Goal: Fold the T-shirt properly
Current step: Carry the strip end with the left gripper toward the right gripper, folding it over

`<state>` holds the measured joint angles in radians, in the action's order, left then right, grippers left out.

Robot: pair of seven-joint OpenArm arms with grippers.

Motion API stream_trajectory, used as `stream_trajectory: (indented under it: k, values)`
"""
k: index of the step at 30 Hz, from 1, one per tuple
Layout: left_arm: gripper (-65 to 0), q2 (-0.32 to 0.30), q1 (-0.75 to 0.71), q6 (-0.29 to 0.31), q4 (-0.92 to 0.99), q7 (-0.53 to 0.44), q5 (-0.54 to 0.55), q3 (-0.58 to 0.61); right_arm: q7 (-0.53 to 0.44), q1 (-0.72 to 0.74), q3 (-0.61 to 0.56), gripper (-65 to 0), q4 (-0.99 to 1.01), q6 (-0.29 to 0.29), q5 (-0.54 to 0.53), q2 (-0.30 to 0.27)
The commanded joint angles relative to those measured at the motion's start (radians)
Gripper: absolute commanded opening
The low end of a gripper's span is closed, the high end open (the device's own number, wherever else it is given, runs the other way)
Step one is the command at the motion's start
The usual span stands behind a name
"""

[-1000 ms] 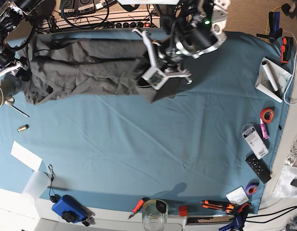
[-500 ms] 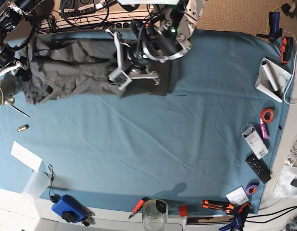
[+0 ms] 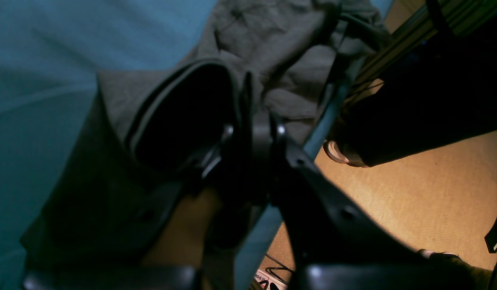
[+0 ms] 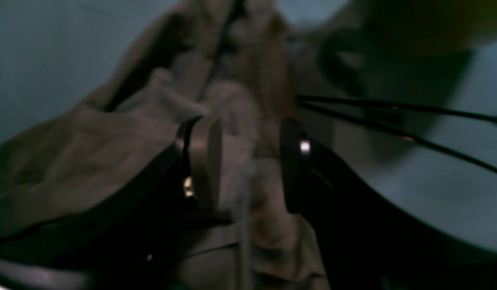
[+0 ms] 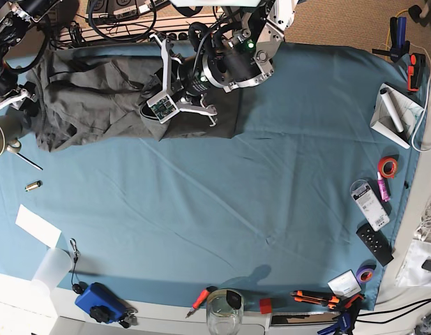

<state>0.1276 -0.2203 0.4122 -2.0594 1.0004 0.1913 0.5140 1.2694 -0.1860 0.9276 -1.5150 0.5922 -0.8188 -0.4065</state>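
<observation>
The dark grey T-shirt (image 5: pixel 90 98) lies wrinkled along the far left of the teal table cloth (image 5: pixel 236 209). Its right part is doubled leftward over itself. My left gripper (image 5: pixel 151 112) hovers over the shirt's middle. In the left wrist view it (image 3: pixel 252 133) is shut on a pinch of shirt fabric (image 3: pixel 272 36), next to a hemmed round opening (image 3: pixel 180 112). My right gripper (image 5: pixel 27 105) is at the shirt's left edge. In the blurred right wrist view its fingers (image 4: pixel 204 161) stand apart with bunched shirt cloth (image 4: pixel 111 153) between and under them.
Cables and a power strip (image 5: pixel 167 31) run along the far edge behind the shirt. A metal lamp (image 5: pixel 1 139) stands at the left edge. A paper (image 5: pixel 38 225), a blue device (image 5: pixel 100 303), a glass jar (image 5: pixel 224 310), a remote (image 5: pixel 374 244) and tape rolls (image 5: pixel 388 166) line the front and right edges.
My left gripper has moved left with the shirt's right part, laying it over the rest of the shirt. The right arm has not moved.
</observation>
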Motion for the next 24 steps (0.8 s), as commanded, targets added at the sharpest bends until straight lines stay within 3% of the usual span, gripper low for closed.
stream_trajectory:
  k: [1, 10, 16, 24]
  values:
    - [-65.0, 0.016, 0.008, 0.002, -0.013, -0.030, 0.018, 0.006, -0.033, 0.006, 0.008, -40.9, -0.016, 0.002, -0.017, -0.026]
    - [-65.0, 0.027, 0.098, -0.082, 0.104, -0.043, -0.086, 0.006, -0.050, 0.006, 0.008, -40.9, -0.016, 0.002, -0.018, -0.026]
    - [-65.0, 0.028, 0.204, -0.080, 0.217, 0.017, 0.011, 0.008, -0.053, 0.006, 0.008, -40.9, -0.016, 0.002, -0.018, -0.026]
    - [-65.0, 0.029, 0.229, -0.101, 0.217, 0.005, 0.048, 0.033, -0.070, 0.006, 0.008, -40.9, -0.016, 0.002, -0.017, -0.026]
